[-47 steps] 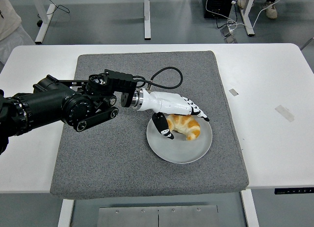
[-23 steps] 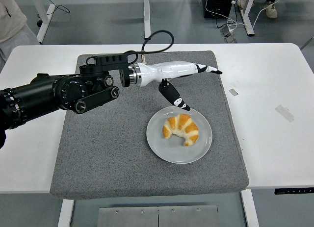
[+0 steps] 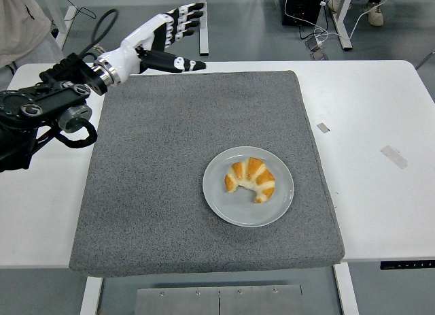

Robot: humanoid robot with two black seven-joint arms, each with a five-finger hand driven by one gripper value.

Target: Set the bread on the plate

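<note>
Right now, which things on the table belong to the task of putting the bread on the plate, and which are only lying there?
Belonging to the task:
- bread, a croissant already lying on the plate
- plate, on the grey mat
- left hand, open, raised over the mat's far left corner

Only lying there:
- grey mat
- small tape piece
- clear tape strip

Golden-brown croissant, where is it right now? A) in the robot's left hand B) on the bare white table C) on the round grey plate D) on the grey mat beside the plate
C: the golden-brown croissant lies on the round grey plate, which sits on the grey mat; the left hand is open at the mat's far left corner and holds nothing.
</note>
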